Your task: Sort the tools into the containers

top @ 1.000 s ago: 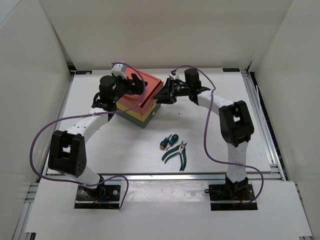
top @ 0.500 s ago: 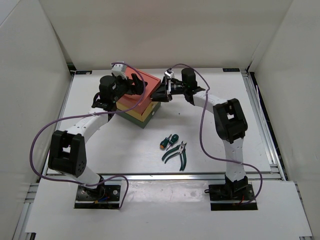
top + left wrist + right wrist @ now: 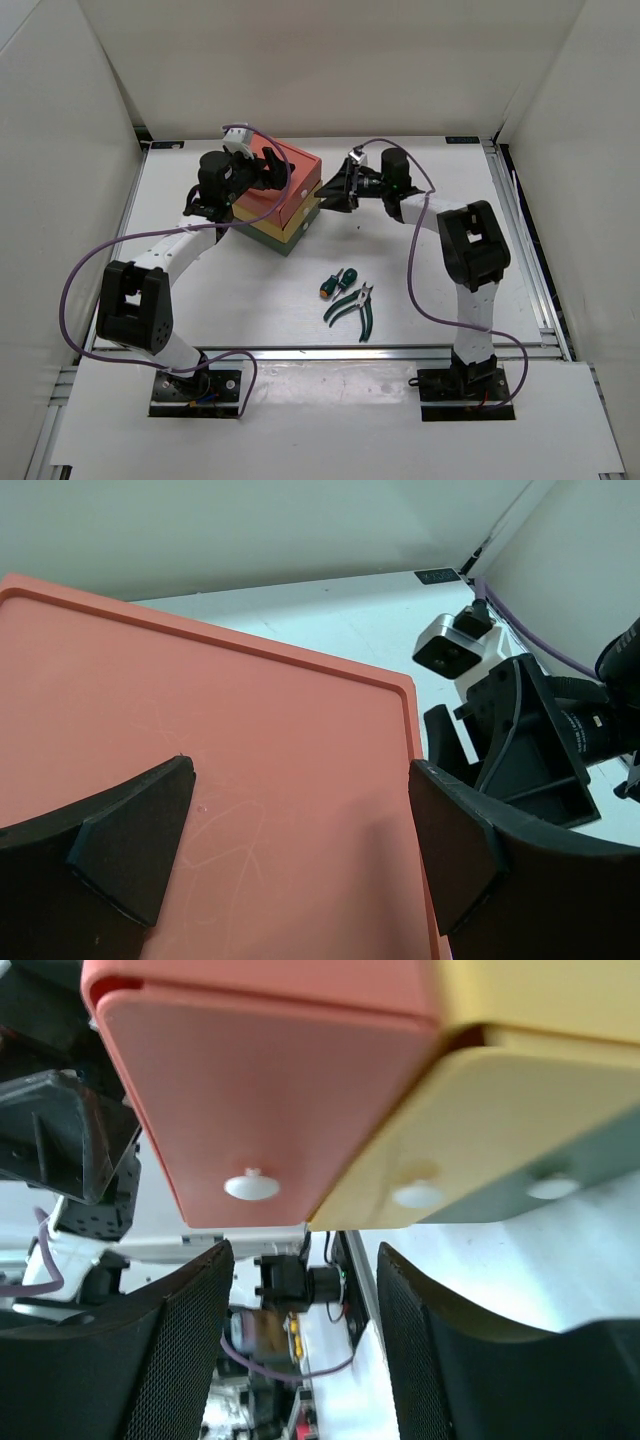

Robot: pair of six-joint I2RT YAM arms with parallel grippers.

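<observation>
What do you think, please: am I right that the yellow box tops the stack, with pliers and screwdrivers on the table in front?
Not quite: the salmon-red box tops the stack, the yellow box lying beneath it, as the top external view shows. The pliers and screwdrivers are on the table in front.

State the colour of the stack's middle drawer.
Middle drawer is yellow, clearest in right wrist view.

Drawer stack: top box [image 3: 292, 168] salmon-red, middle box [image 3: 530, 1080] yellow, bottom box [image 3: 290, 245] dark green; a white knob [image 3: 251, 1185] on each front. The pliers [image 3: 352, 305]: green handles, silvery head. The screwdrivers [image 3: 337, 282]: dark green handles, one seemingly orange at the end, too small to confirm. The worktop [image 3: 250, 290]: white. The cables [image 3: 70, 285]: purple. The arm links [image 3: 170, 250]: white, black joints. The left hand [image 3: 300, 850] and right hand [image 3: 300, 1350]: black, the latter's fingers fine-meshed.
</observation>
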